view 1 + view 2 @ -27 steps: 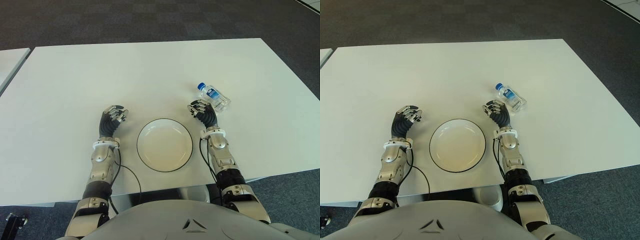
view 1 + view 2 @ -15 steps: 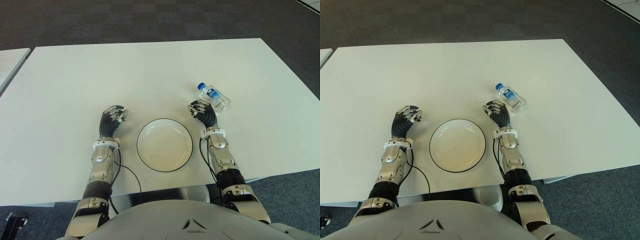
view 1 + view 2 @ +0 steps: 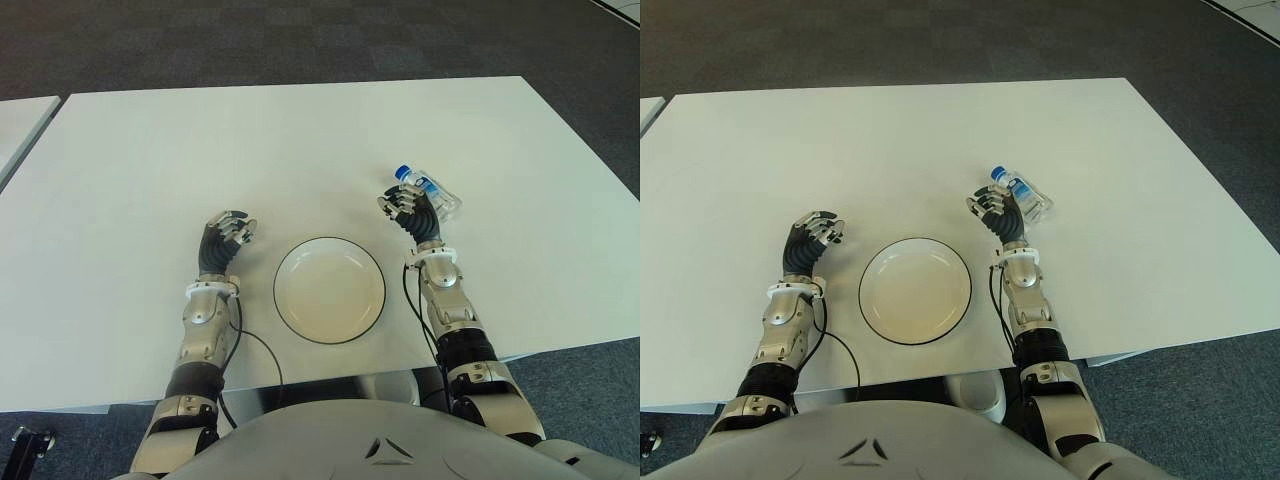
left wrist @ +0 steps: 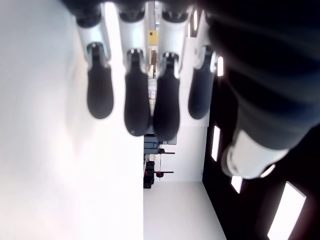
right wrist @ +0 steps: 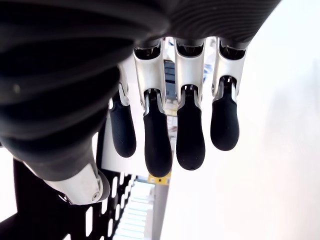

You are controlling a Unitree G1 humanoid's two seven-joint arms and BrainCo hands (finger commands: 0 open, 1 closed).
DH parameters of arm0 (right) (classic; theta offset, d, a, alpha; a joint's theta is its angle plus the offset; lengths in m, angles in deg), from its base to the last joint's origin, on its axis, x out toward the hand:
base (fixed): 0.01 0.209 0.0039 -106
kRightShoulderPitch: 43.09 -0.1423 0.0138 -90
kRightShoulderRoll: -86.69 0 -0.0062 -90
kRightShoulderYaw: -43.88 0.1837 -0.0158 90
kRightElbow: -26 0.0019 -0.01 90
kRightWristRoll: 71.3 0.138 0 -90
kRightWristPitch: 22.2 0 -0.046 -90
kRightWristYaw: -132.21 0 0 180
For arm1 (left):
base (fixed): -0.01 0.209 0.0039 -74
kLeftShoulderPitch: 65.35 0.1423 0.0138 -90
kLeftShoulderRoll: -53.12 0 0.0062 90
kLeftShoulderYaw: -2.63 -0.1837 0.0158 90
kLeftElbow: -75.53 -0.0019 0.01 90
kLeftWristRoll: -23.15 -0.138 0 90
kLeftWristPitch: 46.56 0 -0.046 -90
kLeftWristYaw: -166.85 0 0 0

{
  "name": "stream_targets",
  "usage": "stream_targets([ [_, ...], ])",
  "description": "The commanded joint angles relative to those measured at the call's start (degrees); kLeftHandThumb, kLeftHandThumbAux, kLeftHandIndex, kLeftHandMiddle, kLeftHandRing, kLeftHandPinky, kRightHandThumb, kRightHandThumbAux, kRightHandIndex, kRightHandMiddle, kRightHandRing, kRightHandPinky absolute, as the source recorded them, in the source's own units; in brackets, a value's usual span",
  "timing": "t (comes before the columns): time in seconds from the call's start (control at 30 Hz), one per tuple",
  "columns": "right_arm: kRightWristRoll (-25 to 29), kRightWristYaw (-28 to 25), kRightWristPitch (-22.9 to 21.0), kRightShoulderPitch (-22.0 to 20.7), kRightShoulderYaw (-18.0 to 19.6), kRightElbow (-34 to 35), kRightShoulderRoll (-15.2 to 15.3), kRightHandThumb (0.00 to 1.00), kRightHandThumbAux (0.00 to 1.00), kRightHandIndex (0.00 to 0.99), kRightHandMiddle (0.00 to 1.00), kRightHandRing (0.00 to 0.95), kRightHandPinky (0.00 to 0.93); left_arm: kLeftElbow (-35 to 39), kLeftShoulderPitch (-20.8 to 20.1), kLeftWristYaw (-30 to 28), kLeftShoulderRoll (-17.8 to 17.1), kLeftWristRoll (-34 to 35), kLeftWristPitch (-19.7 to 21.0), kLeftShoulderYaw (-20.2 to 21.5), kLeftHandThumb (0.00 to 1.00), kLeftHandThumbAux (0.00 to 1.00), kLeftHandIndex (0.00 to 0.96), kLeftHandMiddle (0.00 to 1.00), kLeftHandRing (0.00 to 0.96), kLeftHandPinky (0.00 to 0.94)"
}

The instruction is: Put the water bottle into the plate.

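Observation:
A small clear water bottle point(image 3: 446, 201) with a blue cap and blue label lies on its side on the white table point(image 3: 200, 150), right of and beyond the plate. The white plate point(image 3: 329, 290) with a dark rim sits near the table's front edge, between my two hands, and holds nothing. My right hand point(image 3: 410, 206) is raised just at the bottle's near left side and covers part of it; its fingers point(image 5: 157, 145) are curled and grasp nothing. My left hand point(image 3: 228, 230) shows left of the plate, its fingers point(image 4: 137, 105) relaxed and holding nothing.
The table's front edge runs just below the plate. A second white table point(image 3: 20, 120) shows at the far left, across a gap. Dark carpet point(image 3: 300, 40) lies beyond the table. A black cable point(image 3: 262, 355) loops beside my left forearm.
My right hand has risen slightly, still right beside the bottle. The bottle, plate and left hand have not moved.

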Motion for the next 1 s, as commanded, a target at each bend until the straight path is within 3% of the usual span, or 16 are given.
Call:
stream_targets([
  [0.03, -3.1, 0.6, 1.5, -1.9, -0.8, 5.3, 2.1, 0.700, 0.729, 0.421, 0.511, 0.515, 0.495, -0.1, 1.2, -0.9, 0.6, 0.9, 2.0, 0.2, 0.709, 0.708, 0.436, 0.601, 0.571, 0.563],
  [0.17, -7.1, 1.9, 1.1, -2.0, -1.6, 8.3, 4.1, 0.686, 0.729, 0.407, 0.388, 0.395, 0.398, 0.3, 1.3, -0.8, 0.7, 1.3, 2.4, 0.3, 0.710, 0.708, 0.436, 0.602, 0.573, 0.568],
  [0.2, -8.4, 2.4, 1.1, -2.1, -1.8, 8.7, 4.7, 0.585, 0.696, 0.316, 0.332, 0.341, 0.350, 0.4, 1.3, -0.8, 0.7, 1.3, 2.5, 0.3, 0.710, 0.708, 0.436, 0.602, 0.574, 0.568],
  [0.27, -11.1, 3.8, 1.0, -2.4, -2.3, 9.1, 5.8, 0.492, 0.660, 0.228, 0.272, 0.281, 0.295, 0.4, 1.3, -0.6, 0.8, 1.3, 2.4, 0.4, 0.710, 0.708, 0.436, 0.603, 0.576, 0.569],
  [0.37, -15.8, 6.6, 1.5, -3.7, -2.8, 8.1, 8.2, 0.431, 0.607, 0.142, 0.194, 0.200, 0.220, 0.6, 1.4, -0.3, 0.8, 1.0, 2.4, 0.4, 0.710, 0.708, 0.436, 0.606, 0.581, 0.576],
  [0.6, -22.0, 12.2, 2.0, -7.0, -3.9, 4.0, 11.4, 0.473, 0.439, 0.015, 0.032, 0.034, 0.061, 1.4, 1.6, -0.2, 0.8, 0.9, 2.6, 0.4, 0.711, 0.709, 0.437, 0.622, 0.601, 0.594],
  [0.73, -24.2, 14.7, 0.5, -8.3, -4.6, 2.9, 11.7, 0.505, 0.375, 0.004, 0.008, 0.008, 0.016, 2.0, 1.8, -0.1, 0.9, 0.7, 3.0, 0.3, 0.711, 0.709, 0.437, 0.623, 0.601, 0.588],
  [0.9, -27.1, 16.6, -4.9, -9.3, -5.3, 3.4, 11.5, 0.555, 0.303, 0.000, 0.000, 0.001, 0.002, 3.3, 2.3, 0.2, 0.9, 0.4, 3.9, 0.2, 0.711, 0.709, 0.437, 0.621, 0.595, 0.577],
  [1.0, -29.1, 16.0, -10.4, -10.1, -5.9, 4.3, 11.5, 0.583, 0.273, 0.000, 0.000, 0.000, 0.000, 4.1, 2.5, 0.6, 0.9, -0.1, 4.7, -0.1, 0.711, 0.709, 0.436, 0.616, 0.588, 0.569],
])
